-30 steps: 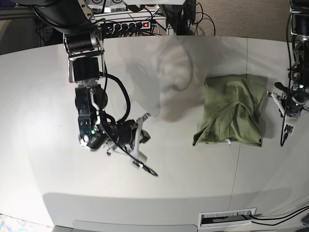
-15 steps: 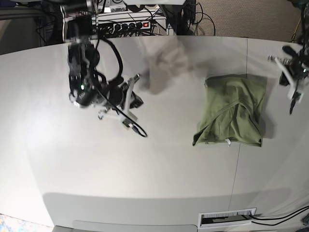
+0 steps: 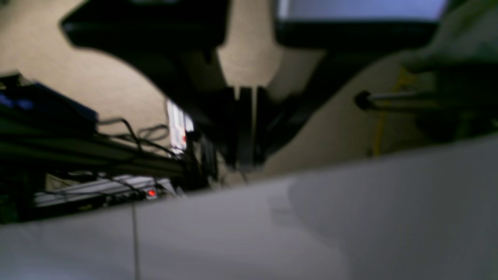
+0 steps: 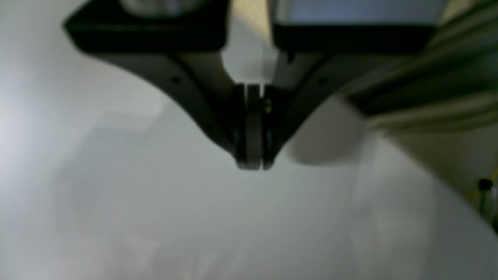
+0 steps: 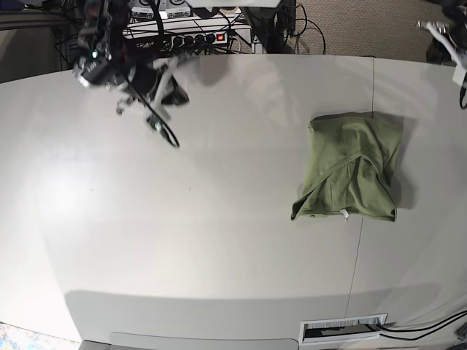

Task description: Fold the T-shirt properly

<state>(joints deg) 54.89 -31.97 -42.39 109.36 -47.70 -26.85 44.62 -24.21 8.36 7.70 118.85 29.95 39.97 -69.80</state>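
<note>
The T-shirt (image 5: 352, 168) lies folded into a compact rectangle on the white table (image 5: 219, 240), free of both arms, with the right gripper (image 5: 166, 125) well off to its left, jaws pressed together and empty, and the left gripper (image 3: 244, 163) likewise closed on nothing.

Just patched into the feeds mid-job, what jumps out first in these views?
The olive T-shirt stands out: it lies folded into a compact rectangle on the right part of the white table, small white tag at its near edge, with nothing touching it. Both arms are pulled far from it, the right gripper near the far left corner and the left gripper at the far right edge, each shut and empty.
</note>
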